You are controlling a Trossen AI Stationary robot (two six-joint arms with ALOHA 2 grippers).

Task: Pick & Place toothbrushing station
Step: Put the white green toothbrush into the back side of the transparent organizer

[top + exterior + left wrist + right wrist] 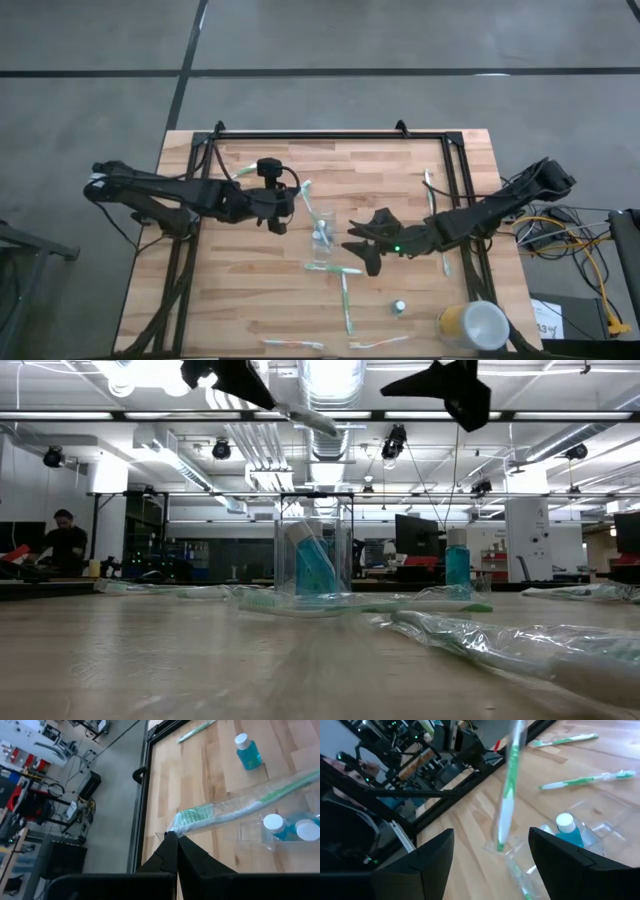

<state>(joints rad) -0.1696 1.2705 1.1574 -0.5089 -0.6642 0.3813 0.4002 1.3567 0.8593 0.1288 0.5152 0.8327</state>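
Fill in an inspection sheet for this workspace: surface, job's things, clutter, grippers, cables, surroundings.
Surface: light wooden tabletop.
Job's things: small clear plastic cup holding two white-capped blue tubes; third tube standing apart; loose white-and-green toothbrushes scattered.
Clutter: yellow cup with white top at a corner.
Grippers: left gripper, fingers shut on a wrapped toothbrush; right gripper open beside the cup.
Cables: orange and yellow cables beside the table.
Surroundings: grey floor; a person far behind.
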